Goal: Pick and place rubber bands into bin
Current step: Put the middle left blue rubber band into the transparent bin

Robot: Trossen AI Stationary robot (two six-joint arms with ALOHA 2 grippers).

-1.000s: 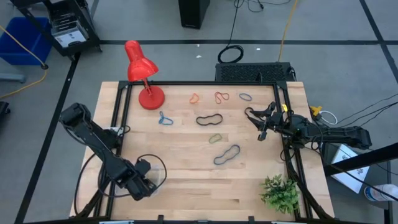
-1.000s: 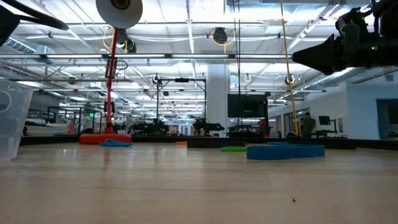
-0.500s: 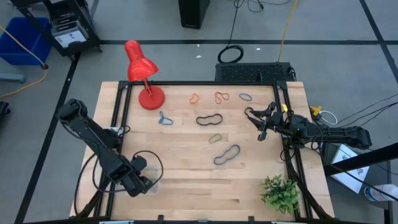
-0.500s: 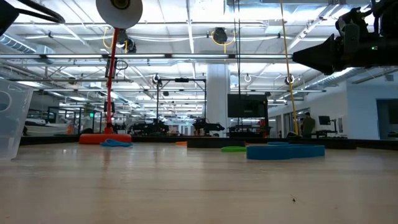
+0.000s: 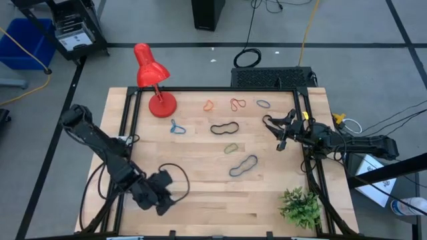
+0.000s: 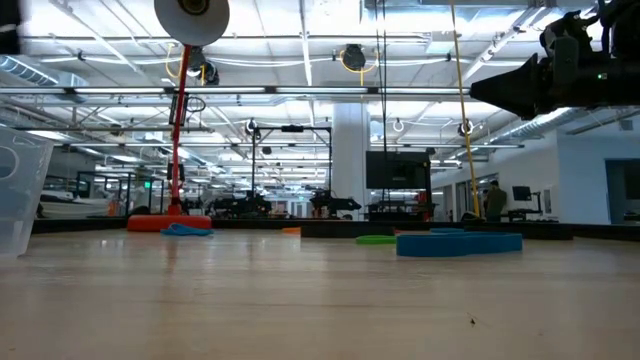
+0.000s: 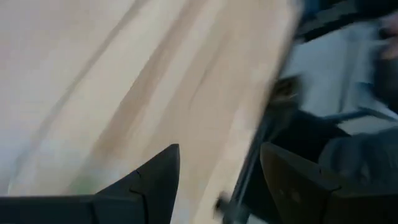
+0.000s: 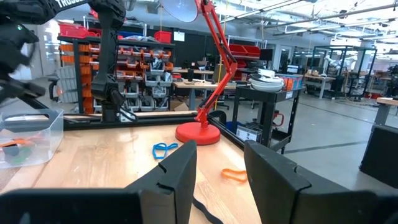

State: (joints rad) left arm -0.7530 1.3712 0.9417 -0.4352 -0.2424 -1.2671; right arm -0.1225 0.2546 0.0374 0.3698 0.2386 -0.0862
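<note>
Several rubber bands lie flat on the wooden table: blue [image 5: 177, 127], black [image 5: 225, 128], orange [image 5: 209, 105], red [image 5: 237, 104], green [image 5: 231, 148] and dark blue [image 5: 243, 166]. The clear bin [image 8: 25, 140] stands at the table's near left and holds an orange band [image 8: 12, 144]; it also shows in the low view [image 6: 20, 195]. My left gripper [image 5: 160, 193] is open and empty over the near left of the table; it also shows in the left wrist view [image 7: 217, 186]. My right gripper [image 5: 280, 139] is open and empty at the table's right side, above the board; its fingers also show in the right wrist view [image 8: 221, 180].
A red desk lamp [image 5: 152, 80] stands at the far left of the table. A small green plant [image 5: 300, 207] stands at the near right corner. Black frame rails [image 5: 127, 133] run along both sides of the table. Black cables [image 5: 175, 179] loop by the left arm.
My left gripper has swung a little toward the table's right edge and turned about over the near left of the table, its cable loop moving with it. The rubber bands lie as before.
</note>
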